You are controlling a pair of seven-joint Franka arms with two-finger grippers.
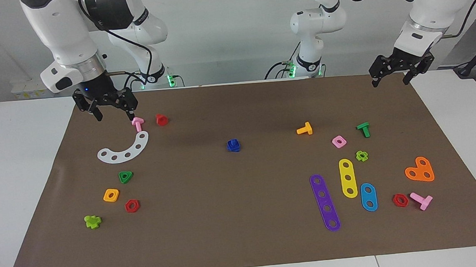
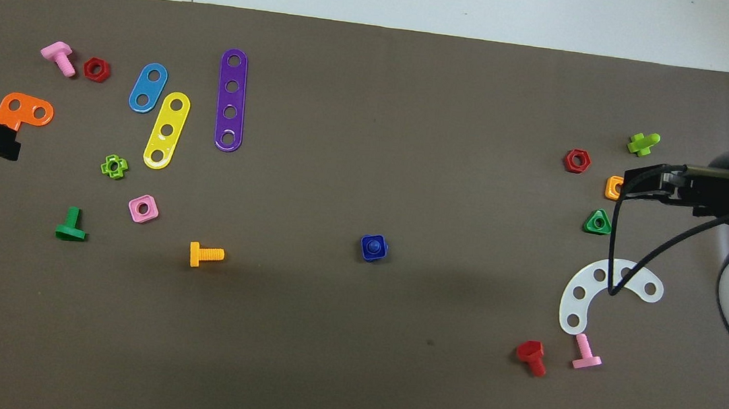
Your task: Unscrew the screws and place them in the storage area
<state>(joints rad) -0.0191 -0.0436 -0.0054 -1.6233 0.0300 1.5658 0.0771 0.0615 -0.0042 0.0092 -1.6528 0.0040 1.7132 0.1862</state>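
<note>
The dark-blue screw [image 1: 233, 144], upright in its square nut at mid-worktop, lies well apart from both raised hands, somewhat closer to the right hand [image 1: 113, 113]; the left hand [image 1: 389, 80] waits; both hands' fingers apart.

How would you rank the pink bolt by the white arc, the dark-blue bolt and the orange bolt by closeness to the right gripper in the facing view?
From the right gripper:
1. Pink bolt, just beneath it.
2. Dark-blue bolt, mid-mat.
3. Orange bolt, toward the left arm's end.
</note>
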